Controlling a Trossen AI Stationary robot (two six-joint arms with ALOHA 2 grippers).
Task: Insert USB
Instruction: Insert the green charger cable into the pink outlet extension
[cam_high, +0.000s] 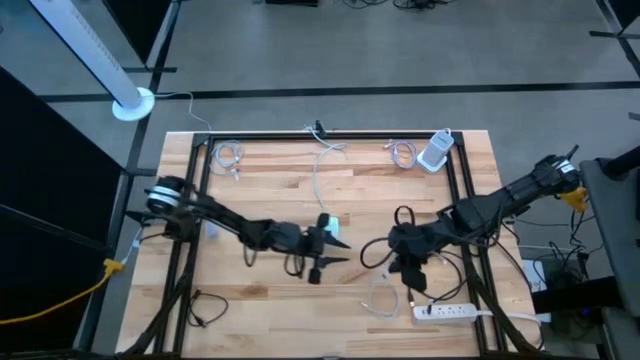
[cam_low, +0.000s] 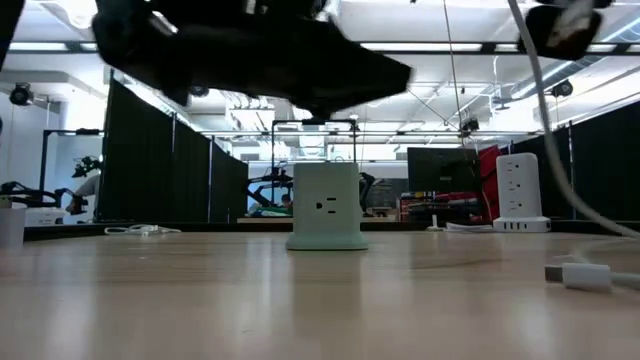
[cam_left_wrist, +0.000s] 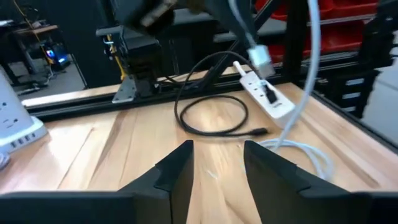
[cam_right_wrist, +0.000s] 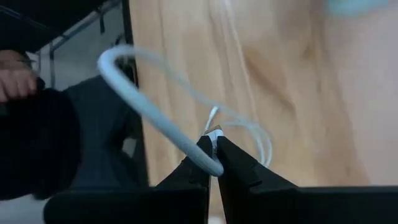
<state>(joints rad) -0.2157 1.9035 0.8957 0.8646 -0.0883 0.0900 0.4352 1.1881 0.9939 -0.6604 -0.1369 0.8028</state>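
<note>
Right gripper (cam_right_wrist: 213, 152) sits over the right half of the table (cam_high: 280, 170), fingers pinched tight on a white cable (cam_right_wrist: 155, 115), which loops away from the fingertips over the wood. In the left wrist view that cable (cam_left_wrist: 311, 74) hangs from the right arm, and a USB plug (cam_left_wrist: 260, 59) dangles at its end above the table; whether the plug itself sits in the fingers or just below them is hard to tell from here. Left gripper (cam_left_wrist: 216, 163) is mid-table, fingers parted with wood showing between them, nothing in them. A pale charging cube (cam_low: 325, 205) stands upright on the table just beside the left gripper (cam_high: 325, 258), on its far side in the high view. Ahead of the left fingers lies a black cable (cam_left_wrist: 211, 118) in a loose loop, and beyond it a white power strip (cam_left_wrist: 264, 96) near the table edge. The same strip (cam_high: 445, 312) lies just beside the right gripper (cam_high: 410, 268), toward the near edge. A white tower charger (cam_high: 436, 150) stands well apart at the far right corner.
</note>
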